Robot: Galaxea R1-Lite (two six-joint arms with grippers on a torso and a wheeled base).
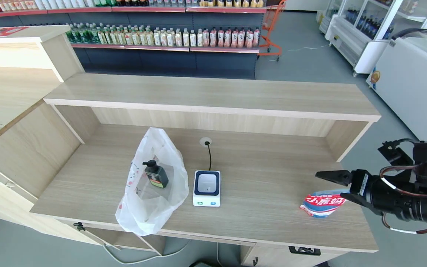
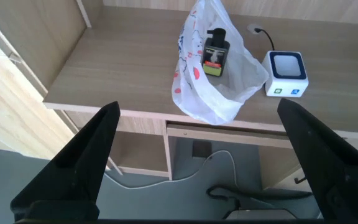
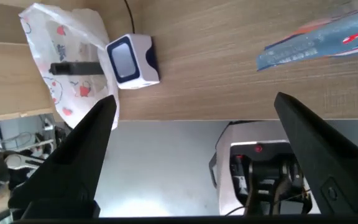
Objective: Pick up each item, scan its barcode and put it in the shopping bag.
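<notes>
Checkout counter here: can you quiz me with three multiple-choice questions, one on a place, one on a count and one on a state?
1. Where is the pump bottle?
A) inside the shopping bag
B) on the floor
C) in a gripper

2. How many items lie on the counter outside the bag, leaving aside the scanner?
A) one
B) two
C) three

3. The right gripper is:
A) shut on the bottle
B) open and empty
C) shut on the bag

Answers:
1 A, the bottle shows in the bag's open mouth.
2 A, only the red, white and blue packet lies there.
3 B, its fingers stand apart with nothing between them.
</notes>
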